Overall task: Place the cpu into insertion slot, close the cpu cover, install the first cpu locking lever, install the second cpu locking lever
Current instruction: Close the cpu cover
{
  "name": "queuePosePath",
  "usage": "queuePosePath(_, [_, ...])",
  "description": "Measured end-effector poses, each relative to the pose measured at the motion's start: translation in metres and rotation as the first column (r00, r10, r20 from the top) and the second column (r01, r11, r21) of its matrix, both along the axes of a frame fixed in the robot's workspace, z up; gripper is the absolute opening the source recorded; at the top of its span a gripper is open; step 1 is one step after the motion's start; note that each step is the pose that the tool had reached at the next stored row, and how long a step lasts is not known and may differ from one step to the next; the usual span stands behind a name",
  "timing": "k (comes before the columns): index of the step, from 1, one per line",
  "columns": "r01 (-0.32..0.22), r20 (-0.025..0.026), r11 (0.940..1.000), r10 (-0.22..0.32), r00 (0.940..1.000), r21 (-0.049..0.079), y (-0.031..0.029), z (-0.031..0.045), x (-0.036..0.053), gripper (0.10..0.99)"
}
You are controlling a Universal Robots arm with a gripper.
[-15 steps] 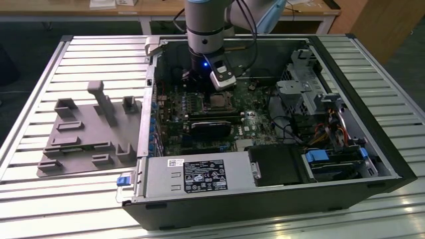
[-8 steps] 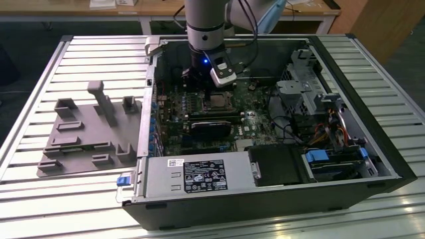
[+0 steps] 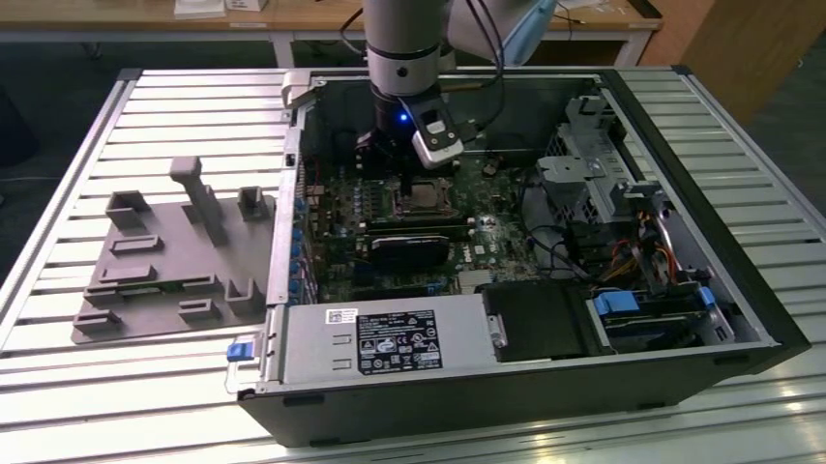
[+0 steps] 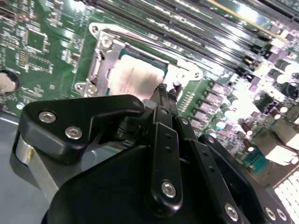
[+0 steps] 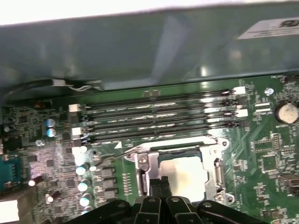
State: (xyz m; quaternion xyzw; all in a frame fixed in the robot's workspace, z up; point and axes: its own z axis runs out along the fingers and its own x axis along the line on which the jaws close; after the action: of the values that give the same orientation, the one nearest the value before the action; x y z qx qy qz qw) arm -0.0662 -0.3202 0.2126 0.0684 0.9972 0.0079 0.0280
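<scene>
I am looking at a slatted metal table [image 3: 116,396] carrying an open computer case [image 3: 516,396], with a grey fixture tray [image 3: 162,227] lying beside it on the exterior view's left. Inside the case, a labelled power supply [image 3: 387,338] is sitting along the near wall, a drive cage [image 3: 620,203] is filling the exterior view's right side, and the green circuit board [image 3: 336,208] is lying flat on the floor with a black card [image 3: 413,249] standing in its near half. The arm [image 3: 402,48] is reaching down from the far side to the insertion slot [image 3: 424,198] in the middle of the board. In the first wrist view, four long memory slots [image 5: 154,116] are running beside the socket. The cpu cover [image 5: 142,163] is lying down around the cpu [image 5: 189,175], which is sitting in the slot with its pale face showing through the window. A thin wire lever [image 5: 117,156] is slanting away from one corner; I cannot tell whether it is latched. The gripper [image 5: 159,183] is hanging at the socket's edge with its fingertips pressed together.
</scene>
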Motion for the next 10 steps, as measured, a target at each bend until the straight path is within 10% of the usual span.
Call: queuePosePath(10, [0.0,0.0,1.0,0.0,1.0,0.0,0.0,0.0006,0.0175,0.106])
